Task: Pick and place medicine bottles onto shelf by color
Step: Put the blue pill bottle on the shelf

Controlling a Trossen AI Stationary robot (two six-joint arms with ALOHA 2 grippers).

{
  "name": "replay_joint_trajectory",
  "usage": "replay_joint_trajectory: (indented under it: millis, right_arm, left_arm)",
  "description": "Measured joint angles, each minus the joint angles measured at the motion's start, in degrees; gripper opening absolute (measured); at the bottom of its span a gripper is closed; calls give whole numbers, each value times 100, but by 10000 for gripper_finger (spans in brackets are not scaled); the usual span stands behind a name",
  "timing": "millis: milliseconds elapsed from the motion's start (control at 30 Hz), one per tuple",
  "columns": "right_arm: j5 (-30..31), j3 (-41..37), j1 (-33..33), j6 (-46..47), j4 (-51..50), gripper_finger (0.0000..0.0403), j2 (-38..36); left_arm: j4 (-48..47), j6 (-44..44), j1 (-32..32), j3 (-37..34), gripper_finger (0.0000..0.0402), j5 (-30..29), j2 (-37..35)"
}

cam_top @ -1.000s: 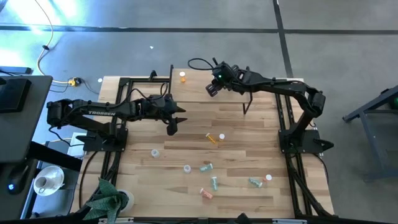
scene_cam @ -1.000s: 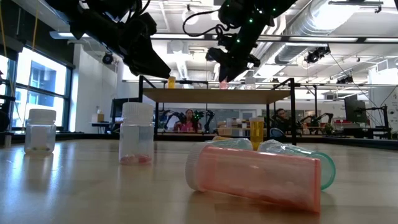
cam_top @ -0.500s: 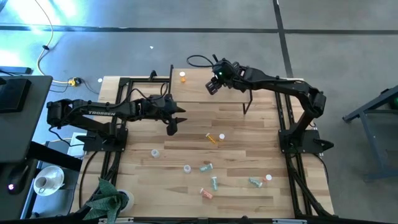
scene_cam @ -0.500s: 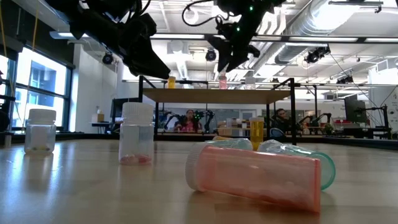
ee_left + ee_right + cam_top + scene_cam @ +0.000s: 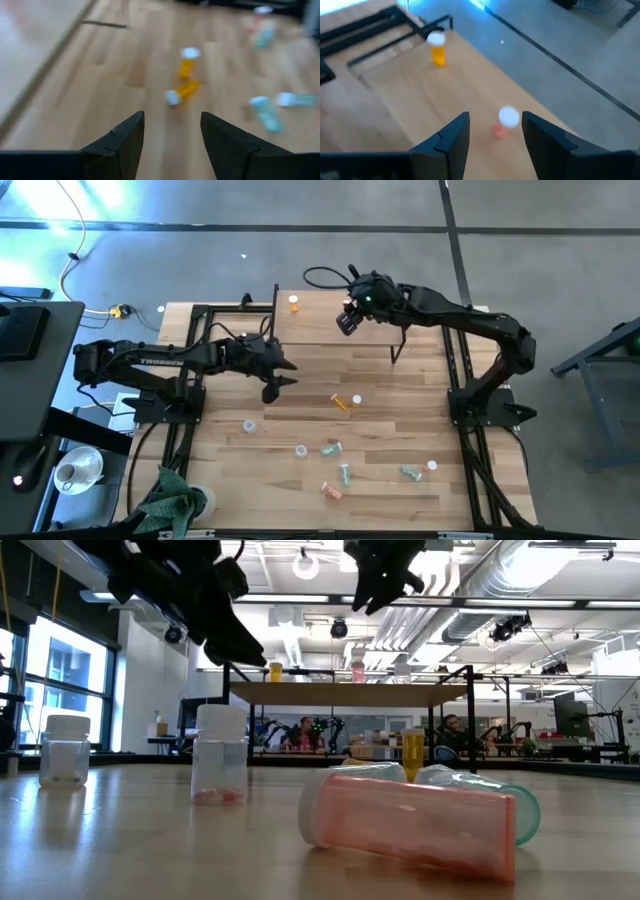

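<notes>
The shelf (image 5: 350, 693) stands at the table's far edge. On its wood top stand an orange bottle (image 5: 275, 671) and a pink bottle (image 5: 358, 670), each upright on its base. My right gripper (image 5: 495, 119) is open and empty above the pink bottle (image 5: 506, 121), clear of it. My left gripper (image 5: 272, 386) is open and empty above the table's middle left. Ahead of it are two orange bottles, one upright (image 5: 188, 62) and one lying on its side (image 5: 182, 92). Clear, green and pink bottles (image 5: 331, 448) lie scattered toward the near edge.
Near the low camera lie a pink bottle (image 5: 410, 825) and a green one (image 5: 480, 795), and two clear bottles (image 5: 220, 755) stand upright. A green potted plant stands at the near left corner. The shelf's black legs (image 5: 397, 350) stand on the tabletop.
My right gripper has let go of the pink bottle, which now stands upright on the shelf. The gripper has gone straight up from it. My left gripper has shifted a little toward the table's near edge.
</notes>
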Motion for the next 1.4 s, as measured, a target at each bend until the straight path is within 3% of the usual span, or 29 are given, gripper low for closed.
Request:
replay_joint_trajectory:
  millis: [233, 467, 833, 1200, 1400]
  right_arm:
    - [208, -7, 679, 258, -826, 172, -100]
    - [1315, -12, 1557, 468, -1491, 172, -85]
    - [2110, -27, 2512, 1749, -2911, 172, -85]
    - [2562, -1428, 3411, 3452, -3258, 172, -432]
    - [3259, -2076, 3852, 4631, -3186, 172, -579]
  left_arm:
    - [-81, -275, -175, -2, 186, 322, -325]
    - [-35, -181, -453, 0, 186, 324, -309]
    - [344, 28, -788, 0, 186, 319, -254]
    - [758, 25, -1145, -2, 186, 300, 6]
    - [1609, -117, -1319, 2, 186, 300, 561]
